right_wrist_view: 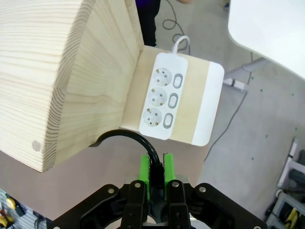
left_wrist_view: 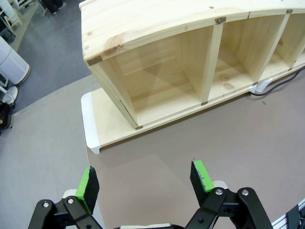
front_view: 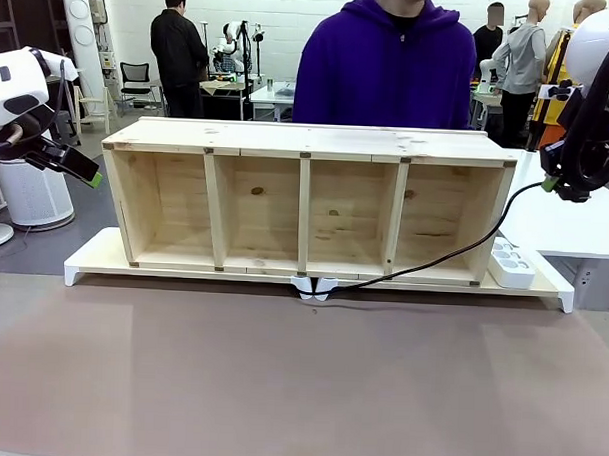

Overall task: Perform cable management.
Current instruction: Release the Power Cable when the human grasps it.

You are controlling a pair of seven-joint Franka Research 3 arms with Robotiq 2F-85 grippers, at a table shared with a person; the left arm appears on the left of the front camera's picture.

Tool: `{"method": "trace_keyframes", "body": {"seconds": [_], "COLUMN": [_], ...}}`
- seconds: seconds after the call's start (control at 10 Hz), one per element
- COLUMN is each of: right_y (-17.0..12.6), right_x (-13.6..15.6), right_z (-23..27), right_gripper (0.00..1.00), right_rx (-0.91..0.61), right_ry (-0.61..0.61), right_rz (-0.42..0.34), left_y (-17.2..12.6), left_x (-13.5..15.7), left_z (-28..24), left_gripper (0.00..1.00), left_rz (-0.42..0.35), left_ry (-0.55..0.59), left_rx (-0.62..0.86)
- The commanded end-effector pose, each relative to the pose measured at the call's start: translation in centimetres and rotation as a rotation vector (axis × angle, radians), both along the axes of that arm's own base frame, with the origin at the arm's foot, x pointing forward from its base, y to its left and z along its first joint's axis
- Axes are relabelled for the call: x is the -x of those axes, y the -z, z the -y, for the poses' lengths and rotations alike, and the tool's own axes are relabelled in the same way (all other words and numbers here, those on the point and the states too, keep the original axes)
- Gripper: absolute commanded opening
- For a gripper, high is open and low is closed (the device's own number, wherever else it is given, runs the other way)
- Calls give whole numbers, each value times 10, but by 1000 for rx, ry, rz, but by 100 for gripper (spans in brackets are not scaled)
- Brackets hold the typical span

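Note:
The black cable (front_view: 444, 257) runs from a white clip (front_view: 313, 287) at the shelf's front middle, rightward and up past the shelf's right end. Its plug end (right_wrist_view: 153, 168) is pinched between the green pads of my right gripper (right_wrist_view: 155, 177), which hangs above the white power strip (right_wrist_view: 164, 97). In the front view that right gripper (front_view: 553, 183) sits high beside the shelf's right end. My left gripper (left_wrist_view: 145, 182) is open and holds nothing, hovering over the brown table in front of the shelf's left end; in the front view the left gripper (front_view: 89, 175) is at the far left.
The wooden shelf (front_view: 308, 140) with several open compartments stands on a white-edged board (front_view: 91, 258). A person in a purple hoodie (front_view: 385, 66) stands behind it. The power strip (front_view: 510, 263) lies on the board's right end. Brown tabletop (front_view: 299, 378) stretches in front.

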State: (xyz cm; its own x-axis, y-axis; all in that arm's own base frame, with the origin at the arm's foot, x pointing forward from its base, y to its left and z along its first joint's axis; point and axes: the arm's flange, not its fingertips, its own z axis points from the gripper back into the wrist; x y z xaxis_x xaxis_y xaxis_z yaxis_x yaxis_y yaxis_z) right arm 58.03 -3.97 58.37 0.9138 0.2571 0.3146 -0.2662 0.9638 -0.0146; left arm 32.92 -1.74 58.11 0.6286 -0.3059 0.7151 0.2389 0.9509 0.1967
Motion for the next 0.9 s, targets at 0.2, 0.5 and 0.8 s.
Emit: {"method": "trace_keyframes", "body": {"seconds": [0.2,0.5,0.8], "right_y": [0,0,0], "right_x": [0,0,0], "right_z": [0,0,0], "right_gripper": [15,15,15], "right_rx": [3,3,3], "right_ry": [1,1,1], "right_rz": [2,2,2], "left_y": [0,0,0], "left_x": [0,0,0], "left_z": [-1,-1,-1], "left_gripper": [100,100,100], "left_rz": [0,0,0], "left_ry": [-3,-3,-3], "left_rx": [0,0,0]}}
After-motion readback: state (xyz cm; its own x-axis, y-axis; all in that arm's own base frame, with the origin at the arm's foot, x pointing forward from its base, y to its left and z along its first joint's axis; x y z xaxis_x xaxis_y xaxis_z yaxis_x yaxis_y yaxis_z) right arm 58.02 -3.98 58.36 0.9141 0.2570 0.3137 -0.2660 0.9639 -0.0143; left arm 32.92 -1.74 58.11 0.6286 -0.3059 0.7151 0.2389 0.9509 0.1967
